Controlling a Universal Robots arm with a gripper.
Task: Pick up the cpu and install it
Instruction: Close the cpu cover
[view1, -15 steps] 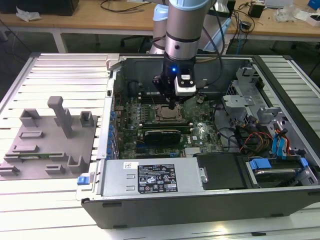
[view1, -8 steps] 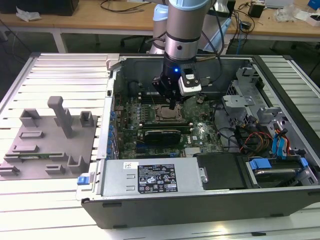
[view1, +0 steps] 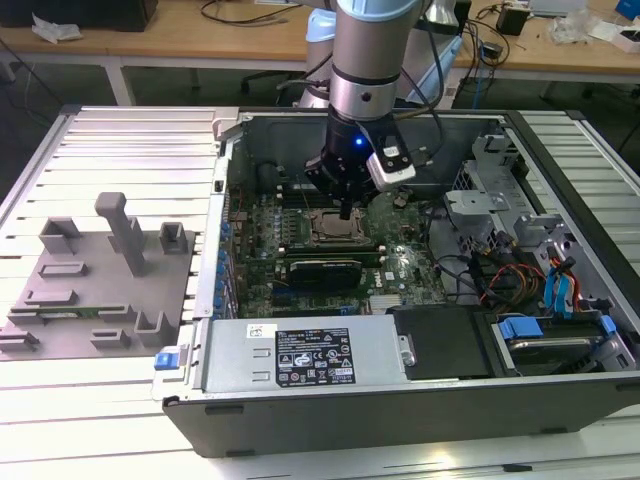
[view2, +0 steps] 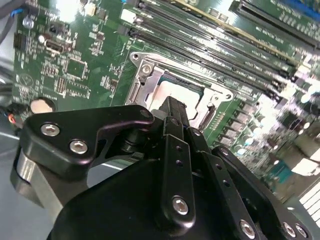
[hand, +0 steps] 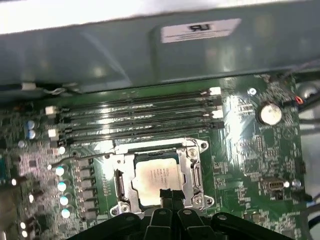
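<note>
1. The gripper (hand: 167, 196) has its two dark fingers pressed together with nothing between them. In both wrist views the tips hang right over one edge of the cpu (hand: 156, 172). I cannot tell whether they touch it.
2. The cpu lies flat in the socket (hand: 192, 167), pale metal top facing up, with the socket's metal frame all around it. In the second wrist view the fingers cover part of its top.
3. Just beside the socket run the memory slots (hand: 140, 115), long, dark and parallel, with white latches at their ends.
4. Further out on the green motherboard (hand: 250, 150) sits a round silver coin battery (hand: 270, 113), well apart from the socket.
5. Beyond the slots rises the grey case wall (hand: 100, 50), which carries a white label.
6. In the exterior view the arm reaches straight down into the open computer case (view1: 560, 420). The fingertips sit above the socket near the middle of the board.
7. A grey power supply (view1: 300, 355) with a dark label lies along one long side of the case.
8. The case rests on a pale slatted table (view1: 100, 420). On the exterior view's left a grey fixture (view1: 100, 280) with upright posts and shallow pockets stands on the slats.
9. Behind the table, wooden workbenches (view1: 250, 30) hold cables and small items.
</note>
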